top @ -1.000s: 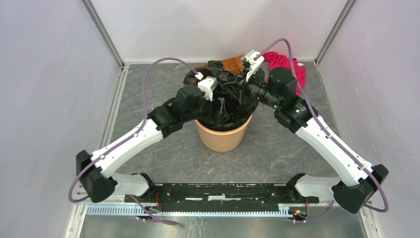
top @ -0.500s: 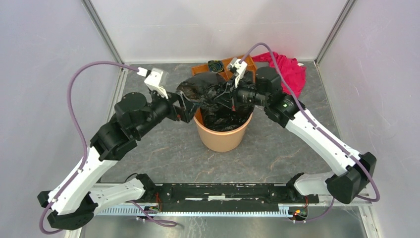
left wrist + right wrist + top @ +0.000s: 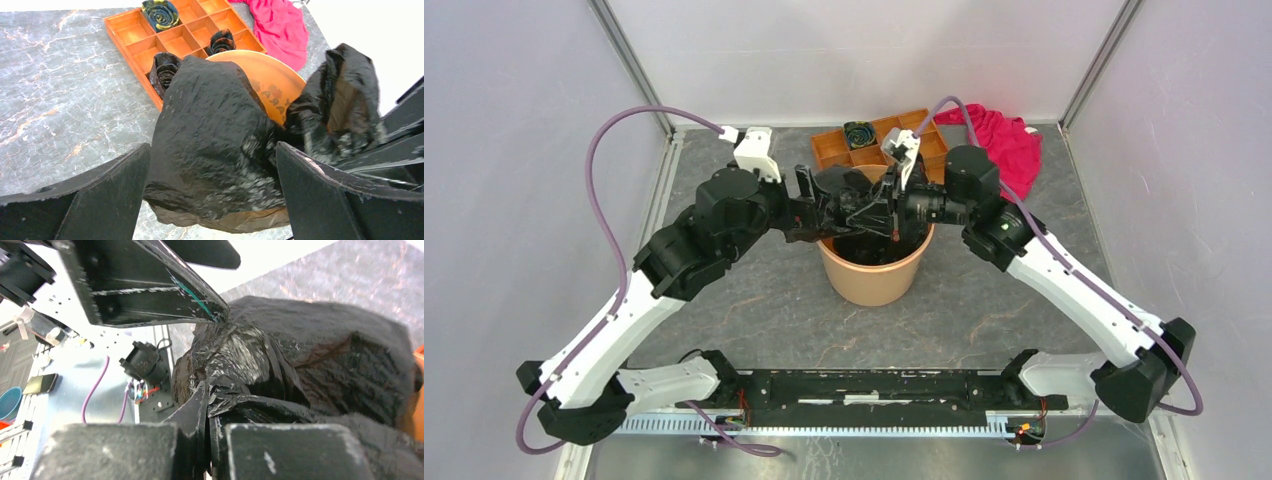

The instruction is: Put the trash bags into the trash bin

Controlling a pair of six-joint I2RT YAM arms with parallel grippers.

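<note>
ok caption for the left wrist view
Open left gripper framing the black trash bag bunched over the orange trash bin

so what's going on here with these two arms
The two arms are fitting a black trash bag into the orange bin. The right arm's fingers are shut on a fold of the bag above the bin. The left arm's fingers stand open either side of its bulging part at the rim.

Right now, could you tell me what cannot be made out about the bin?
Top view: inside of the trash bin, hidden by the trash bag, left gripper and right gripper.
Left wrist view: its base, behind the bag.
Right wrist view: the bin, cut off by the right edge.
</note>
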